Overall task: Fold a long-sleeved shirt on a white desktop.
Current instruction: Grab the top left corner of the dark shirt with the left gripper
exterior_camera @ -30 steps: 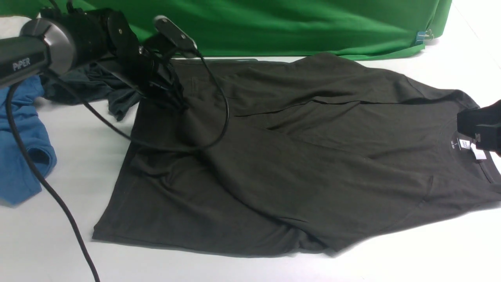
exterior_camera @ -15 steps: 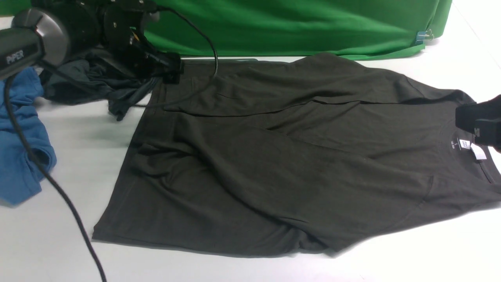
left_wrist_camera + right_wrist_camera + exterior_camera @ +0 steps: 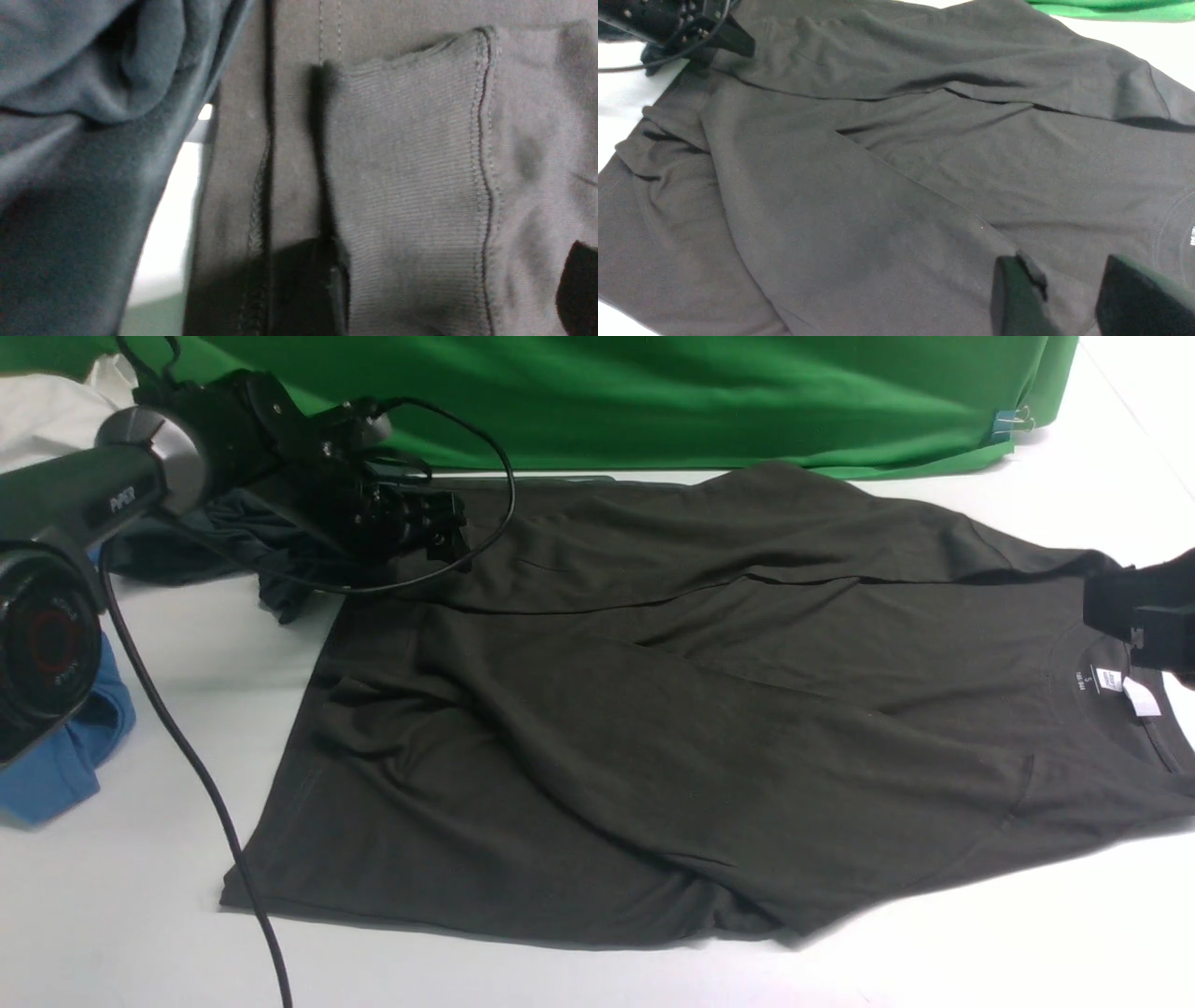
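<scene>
The long-sleeved shirt lies flat on the white desktop, hem to the left, collar and white neck label to the right. Both sleeves are folded across its body. My left gripper stands open at the shirt's far-left corner. In the left wrist view a ribbed cuff lies between the spread fingers, and the left gripper is not closed on it. My right gripper hangs part open high above the collar area, its fingers apart above the shirt.
A smaller dark grey-green garment is bunched beside the left gripper, touching the shirt's far-left corner. A blue garment lies at the left edge. The green backdrop hangs behind. The left arm's black cable trails over the desktop.
The left gripper left the sleeve lying across the shirt, turned and came down at the far-left corner and now sits low over the cuff there. The right gripper has barely moved.
</scene>
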Robot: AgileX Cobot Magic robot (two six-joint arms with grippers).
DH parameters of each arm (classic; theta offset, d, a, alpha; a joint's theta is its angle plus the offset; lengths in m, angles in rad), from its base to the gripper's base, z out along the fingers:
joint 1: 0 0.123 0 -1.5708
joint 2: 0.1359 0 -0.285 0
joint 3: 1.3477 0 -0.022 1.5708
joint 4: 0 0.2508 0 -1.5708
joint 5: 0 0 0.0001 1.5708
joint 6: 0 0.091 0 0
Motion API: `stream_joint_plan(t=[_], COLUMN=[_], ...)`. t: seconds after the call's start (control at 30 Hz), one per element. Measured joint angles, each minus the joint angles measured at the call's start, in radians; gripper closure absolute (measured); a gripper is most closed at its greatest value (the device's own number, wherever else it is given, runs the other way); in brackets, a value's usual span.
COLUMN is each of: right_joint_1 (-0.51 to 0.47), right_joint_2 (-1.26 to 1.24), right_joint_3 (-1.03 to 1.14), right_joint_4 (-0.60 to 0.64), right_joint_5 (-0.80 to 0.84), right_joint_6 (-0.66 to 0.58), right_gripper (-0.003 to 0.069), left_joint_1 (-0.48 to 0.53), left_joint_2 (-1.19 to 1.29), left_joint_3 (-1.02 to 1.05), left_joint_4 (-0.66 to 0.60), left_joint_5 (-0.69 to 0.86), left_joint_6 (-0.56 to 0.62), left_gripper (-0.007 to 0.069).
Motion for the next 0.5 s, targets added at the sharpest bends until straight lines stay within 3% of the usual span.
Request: stream_joint_plan(t=[0.2, 0.5], right_joint_1=[0.0, 0.0], right_joint_2=[0.0, 0.0], right_joint_3=[0.0, 0.0], right_joint_4=[0.0, 0.0], right_joint_5=[-0.013, -0.017], right_joint_6=[0.0, 0.0], right_gripper=[0.0418, 0.0418], left_joint_1=[0.001, 0.001], left_joint_2=[0.003, 0.006], left_joint_3=[0.0, 0.0], left_joint_4=[-0.009, 0.008], left_joint_5=[0.0, -0.009], left_joint_6=[0.036, 0.046], left_gripper=[0.0148, 0.0497])
